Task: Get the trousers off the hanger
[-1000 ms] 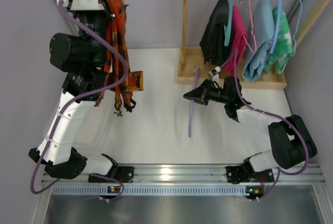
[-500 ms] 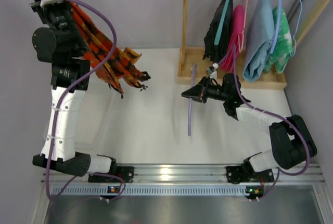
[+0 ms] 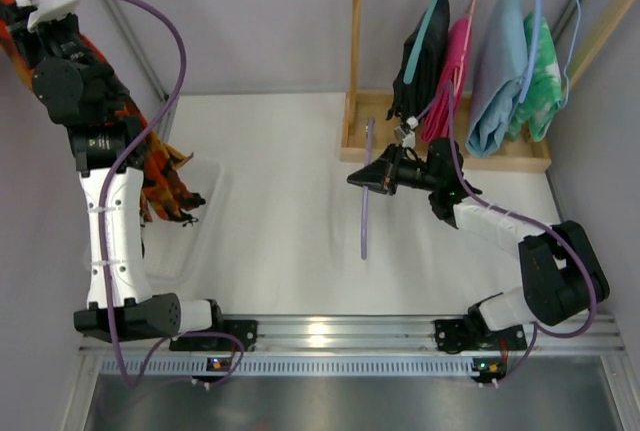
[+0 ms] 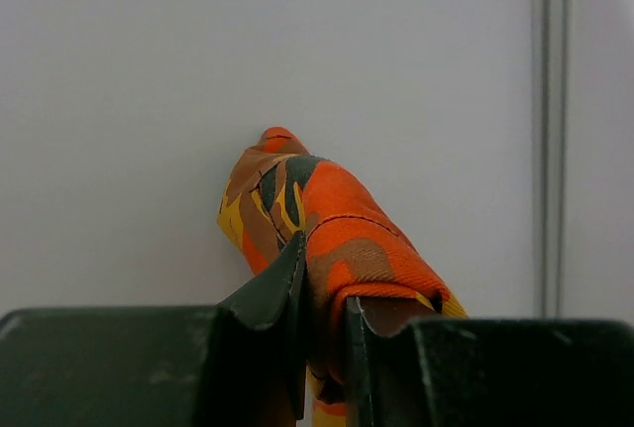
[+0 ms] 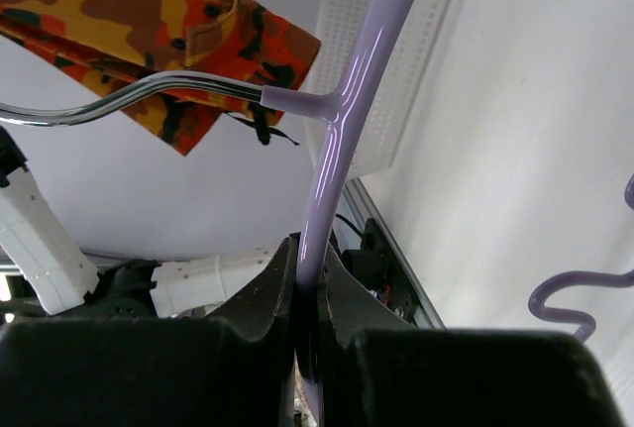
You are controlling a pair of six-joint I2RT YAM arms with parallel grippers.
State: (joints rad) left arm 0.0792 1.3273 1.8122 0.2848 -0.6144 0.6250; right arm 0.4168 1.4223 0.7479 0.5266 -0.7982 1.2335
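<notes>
I've swung my left arm leftward, beyond the clear bin; the trousers, hanging off that bin's right edge a second ago, now trail down over its left half.

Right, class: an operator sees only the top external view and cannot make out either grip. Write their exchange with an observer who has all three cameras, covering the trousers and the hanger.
Operator: Is the left gripper actually closed on the trousers?
Observer: Yes. In the left wrist view the left gripper is shut, pinching a rolled fold of the trousers between its fingers.
Operator: And the right gripper on the hanger?
Observer: The right wrist view shows the right gripper shut on the lilac bar of the hanger, the bar running up out of the closed fingers.
</notes>
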